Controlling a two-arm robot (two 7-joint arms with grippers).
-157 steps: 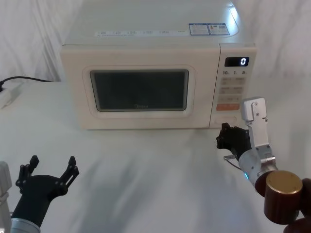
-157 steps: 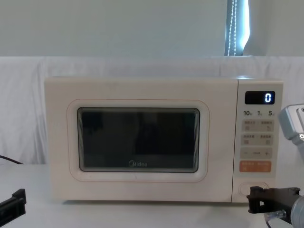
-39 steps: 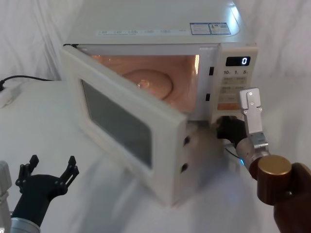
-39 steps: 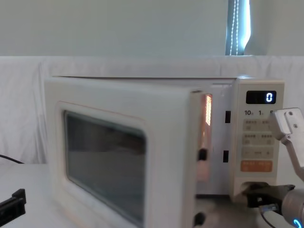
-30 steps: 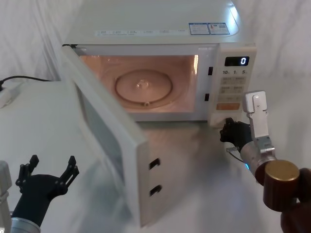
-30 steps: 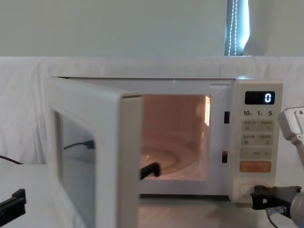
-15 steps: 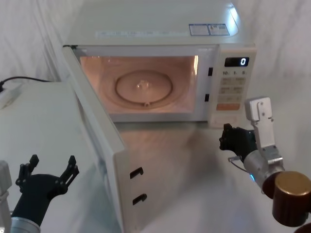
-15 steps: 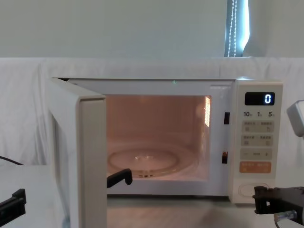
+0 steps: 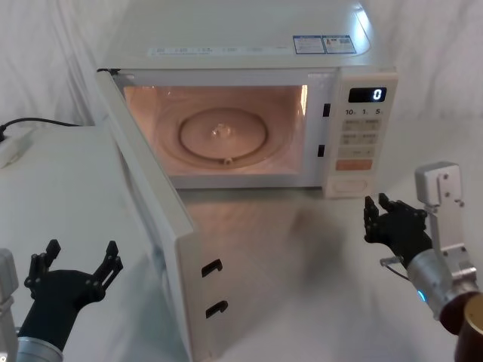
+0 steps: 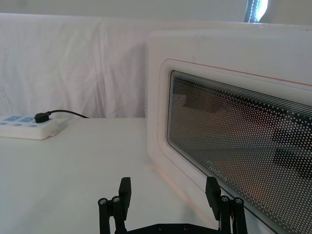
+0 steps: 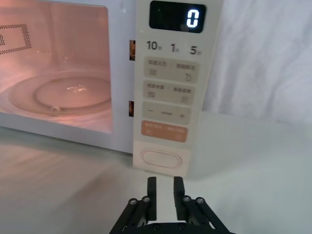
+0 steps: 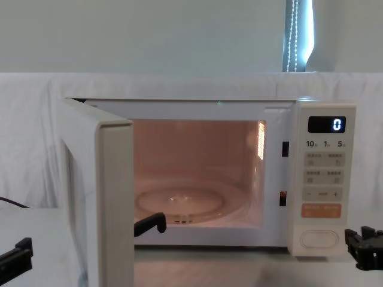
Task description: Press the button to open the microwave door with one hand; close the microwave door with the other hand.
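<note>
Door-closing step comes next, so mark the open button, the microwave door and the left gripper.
button (image 11: 161, 158), right wrist view, centre of its face.
microwave door (image 9: 155, 207), head view, inner face of the swung-open panel.
left gripper (image 9: 79, 265), head view, midway between its spread fingers.

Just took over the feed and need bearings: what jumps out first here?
The cream microwave door with its dark window stands swung wide open at the left, the orange-lit cavity bare behind it. The black right gripper sits just in front of the cream pill-shaped button, apart from it.

A white-draped table (image 9: 317, 256) carries my work: the microwave (image 9: 249, 45) sits at its far edge, and a power strip (image 9: 11, 147) lies near its far left corner.
</note>
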